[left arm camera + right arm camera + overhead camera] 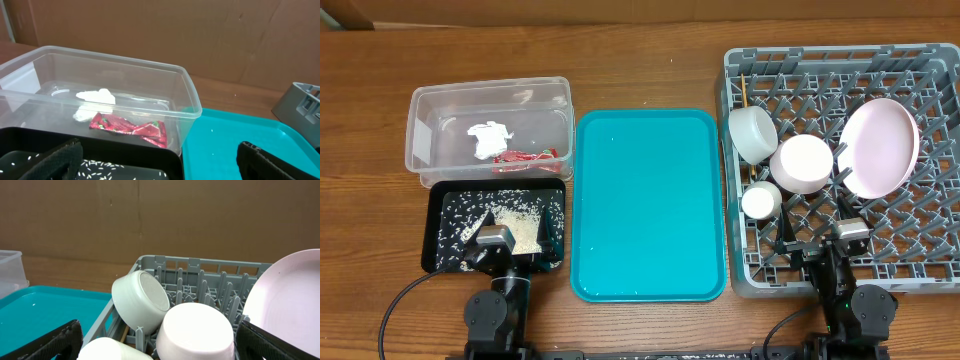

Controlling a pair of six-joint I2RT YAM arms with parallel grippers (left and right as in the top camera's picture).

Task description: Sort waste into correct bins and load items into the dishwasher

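Observation:
In the clear tub (440,105) lie a crumpled white tissue (488,135) and a red wrapper (525,156); both show in the left wrist view too, the tissue (95,96) behind the wrapper (129,127). Rice scraps (515,225) are spread over the black tray (440,200). The grey dish rack (920,235) holds a pink plate (878,147), a pink bowl (802,163), a grey-rimmed bowl (752,133), a white cup (760,200) and chopsticks (743,92). My left gripper (510,243) hangs open over the black tray's front. My right gripper (840,245) stands open over the rack's front, empty.
A flat teal tray (648,205) lies between the bins and the rack. Brown cardboard walls stand behind the wooden table (640,60). Both arm bases sit at the table's front edge.

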